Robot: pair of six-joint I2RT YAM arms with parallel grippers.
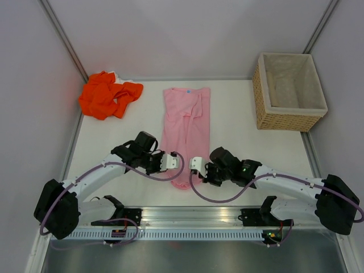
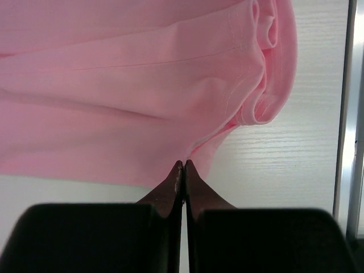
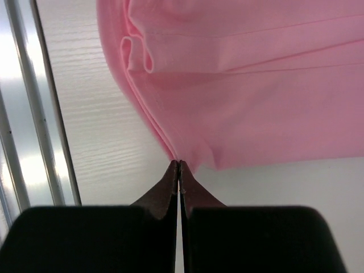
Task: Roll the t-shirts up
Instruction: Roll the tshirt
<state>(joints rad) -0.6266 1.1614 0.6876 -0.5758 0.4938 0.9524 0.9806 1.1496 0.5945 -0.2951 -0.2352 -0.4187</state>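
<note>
At the near edge a metal rail (image 1: 187,213) runs across, with both arm bases bolted to it. Beyond it lies a white table (image 1: 244,148), its surface faintly wood-grained in the wrist views. The two arms bend inward low over the table, so that their grippers face each other across the near end of the pink shirt (image 1: 185,122).

The left gripper (image 1: 172,161) is fully closed, and its tips meet right at the shirt's left edge. The right gripper (image 1: 196,165) is closed just as tight, with its tips at the right edge, by a folded corner. Each has cloth pinched between its fingers. Near both, the hem is bunched into small folds.

The pink shirt is folded into a long strip and lies flat on the middle of the table, running away from the arms, with a sleeve turned over near its far end. Farther back on the left, the orange shirt (image 1: 108,96) sits crumpled in the corner, well apart from the pink one. On the far right stands a wicker basket (image 1: 287,120) with a pale lining. Plain pale walls (image 1: 187,34) with grey corner posts enclose the table on three sides.
</note>
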